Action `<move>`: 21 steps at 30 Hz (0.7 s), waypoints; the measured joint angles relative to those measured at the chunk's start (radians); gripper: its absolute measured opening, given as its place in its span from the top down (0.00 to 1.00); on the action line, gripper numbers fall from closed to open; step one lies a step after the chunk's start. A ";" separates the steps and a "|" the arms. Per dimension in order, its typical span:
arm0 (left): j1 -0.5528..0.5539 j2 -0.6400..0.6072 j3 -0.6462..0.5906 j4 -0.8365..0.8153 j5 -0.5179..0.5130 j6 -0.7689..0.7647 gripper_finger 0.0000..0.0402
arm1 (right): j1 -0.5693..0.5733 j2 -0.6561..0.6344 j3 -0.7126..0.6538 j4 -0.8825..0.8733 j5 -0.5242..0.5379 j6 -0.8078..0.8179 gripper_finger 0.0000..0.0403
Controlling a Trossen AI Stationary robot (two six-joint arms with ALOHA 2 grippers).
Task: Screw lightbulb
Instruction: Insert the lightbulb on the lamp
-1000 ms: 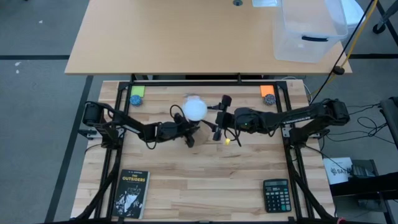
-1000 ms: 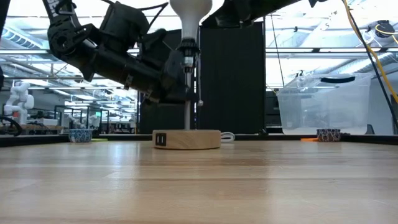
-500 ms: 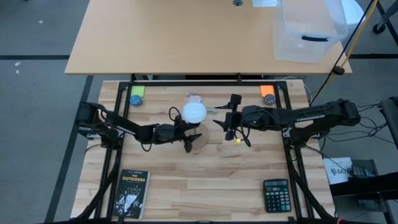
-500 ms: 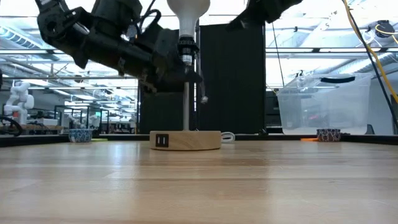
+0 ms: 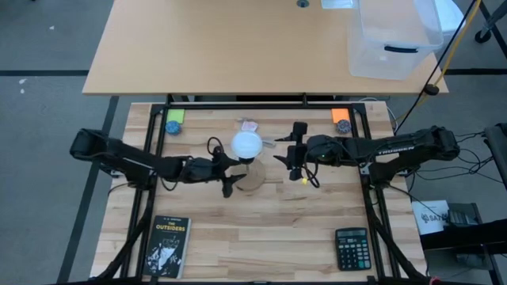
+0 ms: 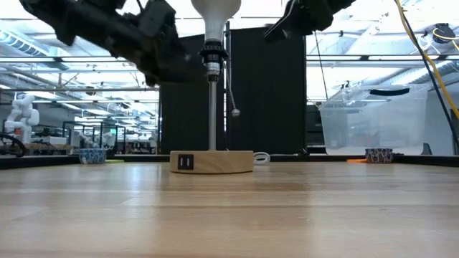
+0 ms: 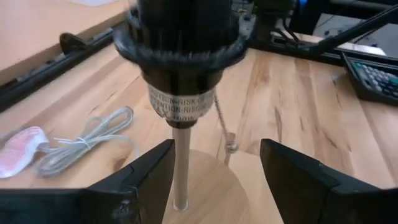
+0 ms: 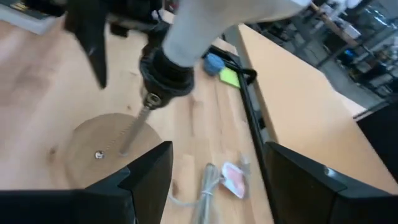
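Observation:
The white lightbulb [image 5: 246, 146] stands upright with its base in the black socket [image 6: 210, 57], on top of a thin stem [image 6: 213, 115] that rises from the round wooden stand [image 6: 211, 161]. My left gripper [image 5: 230, 174] is open just to the table's left of the stem. In the left wrist view its fingers [image 7: 149, 180] stand either side of the stem [image 7: 180, 162] without touching it. My right gripper [image 5: 295, 150] hovers open to the right of the bulb, also touching nothing. The right wrist view looks at the bulb [image 8: 211, 25] and socket [image 8: 165, 68].
A pull chain [image 7: 224, 124] hangs from the socket, and a pale cable [image 7: 81, 143] lies behind the stand. A book [image 5: 166, 245] lies near left and a calculator [image 5: 351, 247] near right. Small bowls [image 5: 174, 125] [image 5: 342, 125] sit at the far corners, and a clear bin [image 5: 392, 36] stands on the table beyond.
My left gripper has come away from the lamp's stem, drawing back toward the table's left edge and rising. My right gripper has pulled back from the bulb toward the table's right. The bulb and stand have stayed upright in place.

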 joint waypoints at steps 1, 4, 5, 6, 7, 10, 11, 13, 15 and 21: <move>-0.004 -0.031 0.000 -0.031 -0.010 0.006 0.40 | 0.000 0.000 0.000 0.002 -0.015 0.001 0.39; -0.019 -0.122 0.000 -0.088 -0.046 0.034 0.40 | 0.000 0.000 0.000 0.004 -0.047 0.000 0.39; -0.025 -0.152 0.001 -0.109 -0.056 0.049 0.40 | 0.000 0.000 0.000 0.008 -0.050 0.000 0.39; -0.030 -0.182 0.001 -0.130 -0.062 0.061 0.40 | 0.000 0.000 0.000 0.013 -0.067 0.000 0.40; -0.036 -0.212 0.001 -0.146 -0.073 0.078 0.40 | 0.000 0.000 0.000 0.017 -0.085 0.000 0.40; -0.049 -0.303 0.001 -0.154 -0.128 0.139 0.42 | 0.000 0.009 0.000 0.050 -0.114 0.000 0.44; -0.051 -0.332 0.001 -0.148 -0.139 0.165 0.44 | 0.000 0.009 0.000 0.057 -0.113 0.000 0.46; -0.056 -0.381 0.001 -0.127 -0.153 0.213 0.49 | 0.000 0.009 0.000 0.093 -0.092 -0.001 0.53; -0.064 -0.413 0.001 -0.085 -0.160 0.266 0.57 | 0.000 0.009 0.000 0.115 -0.039 -0.006 0.61; -0.071 -0.412 0.001 0.032 -0.099 0.383 0.84 | -0.001 0.009 0.000 0.232 0.016 -0.066 0.90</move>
